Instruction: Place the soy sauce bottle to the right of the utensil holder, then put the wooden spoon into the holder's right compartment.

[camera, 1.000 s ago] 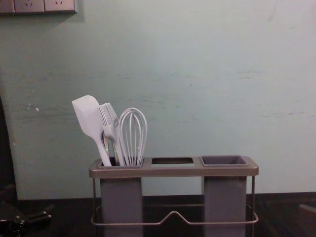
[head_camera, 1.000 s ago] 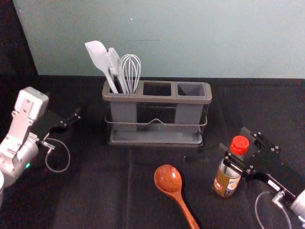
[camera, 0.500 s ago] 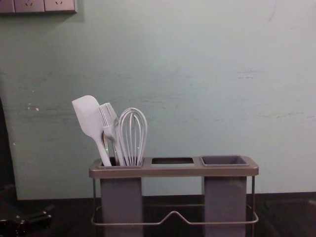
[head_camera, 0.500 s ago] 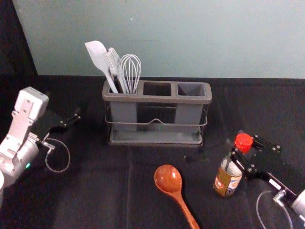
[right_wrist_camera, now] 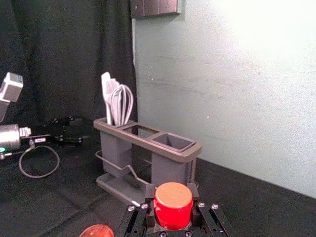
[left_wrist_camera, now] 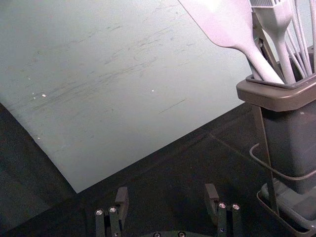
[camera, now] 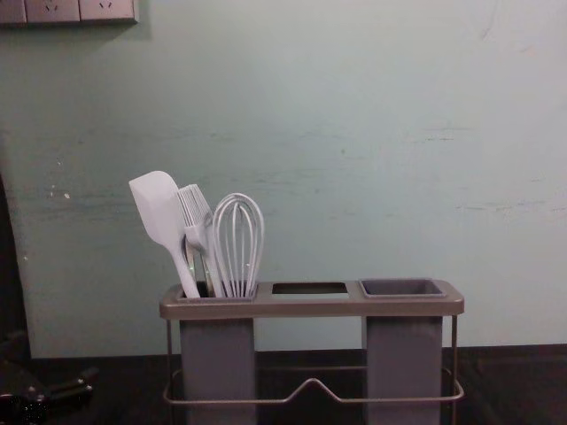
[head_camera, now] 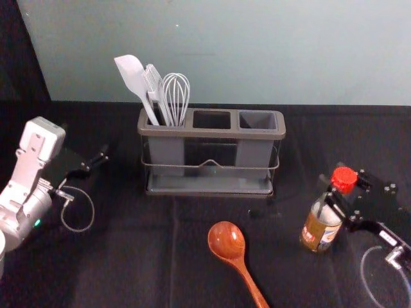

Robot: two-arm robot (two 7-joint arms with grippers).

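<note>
My right gripper is at the right of the head view, closed around the soy sauce bottle just below its red cap. The bottle leans a little, cap toward the right; whether its base touches the table I cannot tell. In the right wrist view the cap sits between the fingers of the right gripper. The wooden spoon lies bowl-end toward the grey utensil holder, whose middle and right compartments are empty. My left gripper, parked at the left, stands open in its wrist view.
A white spatula, a brush and a whisk stand in the holder's left compartment. Behind the table rises a pale green wall. Dark cloth covers the table, with free room between the holder and the right gripper.
The right gripper and the bottle have moved together to the right and slightly back toward the wall. The bottle's cap leads toward the right. The left arm, spoon and holder stay where they were.
</note>
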